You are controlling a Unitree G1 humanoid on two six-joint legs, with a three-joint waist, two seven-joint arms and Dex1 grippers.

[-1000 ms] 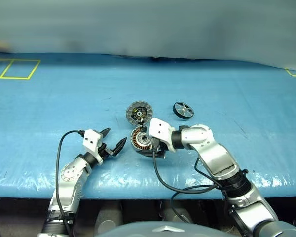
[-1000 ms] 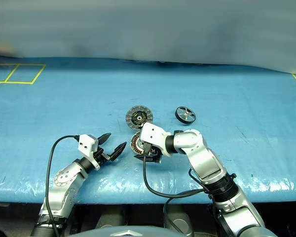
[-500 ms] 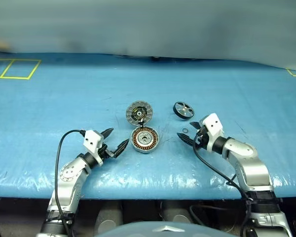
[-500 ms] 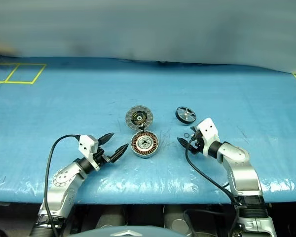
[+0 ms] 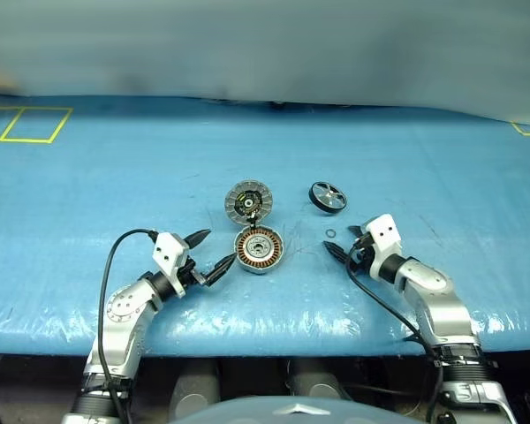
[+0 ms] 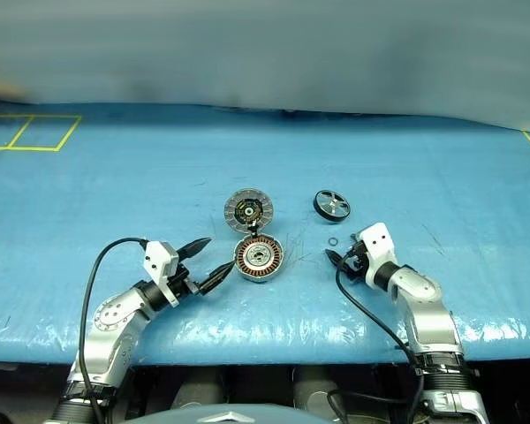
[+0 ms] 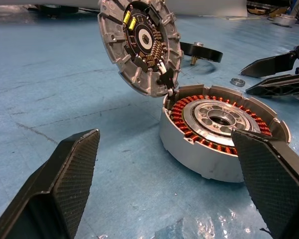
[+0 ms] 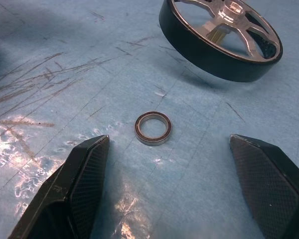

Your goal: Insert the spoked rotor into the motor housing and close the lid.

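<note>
The motor housing (image 5: 260,250), a silver cup with copper windings, lies open on the blue table. Its lid (image 5: 248,200) is hinged up behind it, its segmented face showing (image 7: 139,42). To the back right lies the spoked rotor (image 5: 328,196), black-rimmed with silver spokes (image 8: 222,40). My left gripper (image 5: 221,246) is open just left of the housing (image 7: 217,127), level with it, holding nothing. My right gripper (image 5: 340,240) is open and empty to the housing's right, pointing at a tiny washer ring (image 8: 153,128), with the rotor beyond it.
The washer ring (image 5: 330,233) lies to the housing's right, in front of the rotor. The blue plastic sheet (image 5: 115,168) covers the table, with its front edge close behind both wrists. Yellow tape squares (image 5: 22,124) mark the far left corner.
My right arm has swung away from over the housing to the right and lower, and now sits by the washer ring. The housing is uncovered. The left gripper has barely moved.
</note>
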